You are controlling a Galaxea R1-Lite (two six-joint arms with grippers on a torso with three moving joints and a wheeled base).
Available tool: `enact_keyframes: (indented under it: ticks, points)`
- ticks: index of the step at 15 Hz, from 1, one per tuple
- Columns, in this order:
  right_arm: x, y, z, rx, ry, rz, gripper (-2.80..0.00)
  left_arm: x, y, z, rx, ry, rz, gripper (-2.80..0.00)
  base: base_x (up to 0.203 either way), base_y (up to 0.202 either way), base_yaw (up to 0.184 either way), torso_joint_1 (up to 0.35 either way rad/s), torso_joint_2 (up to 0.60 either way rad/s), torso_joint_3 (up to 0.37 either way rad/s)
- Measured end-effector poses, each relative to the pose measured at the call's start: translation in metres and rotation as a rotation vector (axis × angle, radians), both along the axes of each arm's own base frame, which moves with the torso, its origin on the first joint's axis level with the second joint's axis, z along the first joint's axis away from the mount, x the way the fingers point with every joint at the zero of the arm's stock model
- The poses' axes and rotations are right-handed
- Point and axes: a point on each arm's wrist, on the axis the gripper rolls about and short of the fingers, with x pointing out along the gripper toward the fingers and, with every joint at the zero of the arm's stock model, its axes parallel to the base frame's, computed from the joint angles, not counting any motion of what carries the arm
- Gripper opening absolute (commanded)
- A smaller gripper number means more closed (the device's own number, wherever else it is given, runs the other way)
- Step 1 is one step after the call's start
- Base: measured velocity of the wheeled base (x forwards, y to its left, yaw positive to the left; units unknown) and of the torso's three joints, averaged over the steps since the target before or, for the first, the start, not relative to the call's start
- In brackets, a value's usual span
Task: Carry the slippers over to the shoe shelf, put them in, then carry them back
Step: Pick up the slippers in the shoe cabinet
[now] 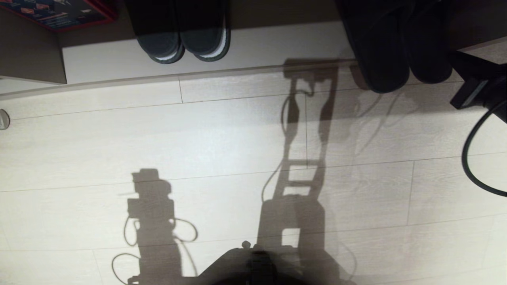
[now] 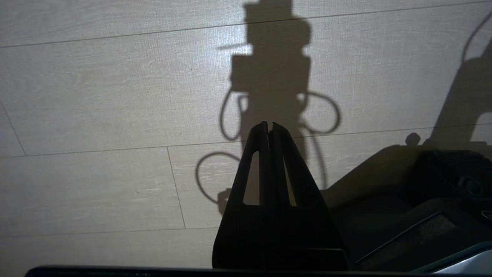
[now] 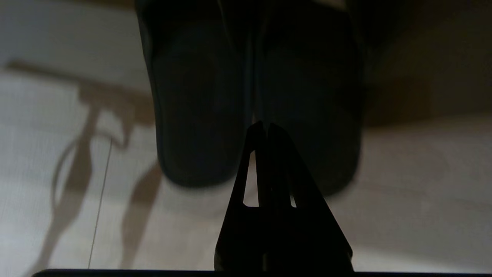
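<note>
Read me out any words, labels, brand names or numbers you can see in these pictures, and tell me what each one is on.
Nothing can be read.
Box with a red edge, at the top left of the head view: it bears coloured print, too small and blurred to read.
Both pairs of slippers, the shelf and the floor: no text shows.

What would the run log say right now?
right gripper: shut on slippers | near shoe shelf | left gripper: shut, idle over floor

Right hand shut, left hand shut, pointing floorward
</note>
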Motion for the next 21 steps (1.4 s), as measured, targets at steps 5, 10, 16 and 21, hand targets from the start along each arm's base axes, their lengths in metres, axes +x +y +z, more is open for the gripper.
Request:
enact_keyframes:
  ticks: [5,10,16,21]
  points:
    - [0.047,0.023,0.007,0.01,-0.064,0.081,0.0,0.0,0.0,0.0,0.0,0.0,0.0,-2.8,0.0,0.0,0.0,0.0,0.0,0.0]
    - [0.059,0.026,0.016,-0.03,-0.119,0.049,0.0,0.0,0.0,0.0,0.0,0.001,0.0,-2.8,0.0,0.0,0.0,0.0,0.0,0.0]
    - [0.059,0.025,0.028,-0.042,-0.166,-0.033,0.0,0.0,0.0,0.0,0.0,0.001,0.0,-2.8,0.0,0.0,0.0,0.0,0.0,0.0]
    - [0.072,0.026,0.026,-0.009,-0.163,-0.048,0.0,0.0,0.0,0.0,0.0,0.001,0.0,-2.8,0.0,0.0,0.0,0.0,0.0,0.0]
